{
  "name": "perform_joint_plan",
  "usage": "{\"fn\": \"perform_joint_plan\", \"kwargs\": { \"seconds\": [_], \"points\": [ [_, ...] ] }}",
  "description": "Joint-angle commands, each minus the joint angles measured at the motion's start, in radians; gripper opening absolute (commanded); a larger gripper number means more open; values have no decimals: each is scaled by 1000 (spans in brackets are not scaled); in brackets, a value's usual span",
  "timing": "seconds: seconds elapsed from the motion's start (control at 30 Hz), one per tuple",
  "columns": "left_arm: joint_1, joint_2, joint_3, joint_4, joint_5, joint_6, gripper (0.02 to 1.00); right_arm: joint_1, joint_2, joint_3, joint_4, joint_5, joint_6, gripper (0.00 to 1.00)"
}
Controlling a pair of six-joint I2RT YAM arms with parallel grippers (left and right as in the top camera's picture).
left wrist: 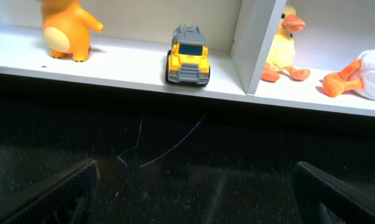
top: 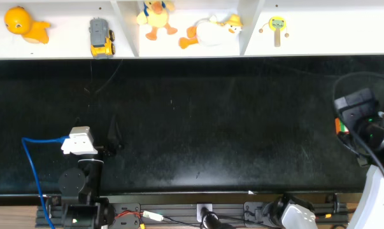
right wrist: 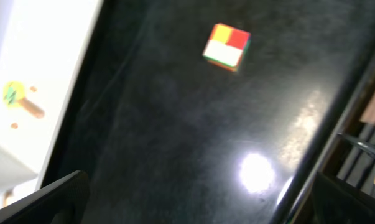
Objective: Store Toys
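Storing step: five toys are set on the white shelf (top: 64, 51) along the frame's top edge; one colour cube (right wrist: 226, 46) is left on the black table (top: 211, 127), at the right — judged the last to be stored
Next move: the cube must be approached and grasped by the right gripper (right wrist: 199, 193), then carried to the shelf
Fingers: left gripper (left wrist: 193, 186) and right gripper are both spread apart; nothing is held
Count: one orange duck (top: 26, 25); one truck (top: 101, 37); one yellow plush duck (top: 156, 18); one white plush duck (top: 211, 32); one rattle (top: 277, 27); one cube

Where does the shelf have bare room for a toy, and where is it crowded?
Most room: right end of the shelf, beyond the rattle. A smaller gap lies between the orange duck and the truck. Crowded: the middle, with yellow duck and white duck.
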Motion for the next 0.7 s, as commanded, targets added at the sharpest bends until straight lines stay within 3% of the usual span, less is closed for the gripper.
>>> {"fn": "perform_joint_plan", "kwargs": {
  "seconds": [0.03,0.43,0.7],
  "points": [
    [3,-11,-3,-1,2,-18,998,-71,11,-74,8,21,7,998],
    [3,-11,-3,-1,2,-18,998,-272,110,-280,238,67,-42,993],
    [3,-11,-3,-1,3,-18,998,-286,370,-280,347,55,-68,996]
  ]
}}
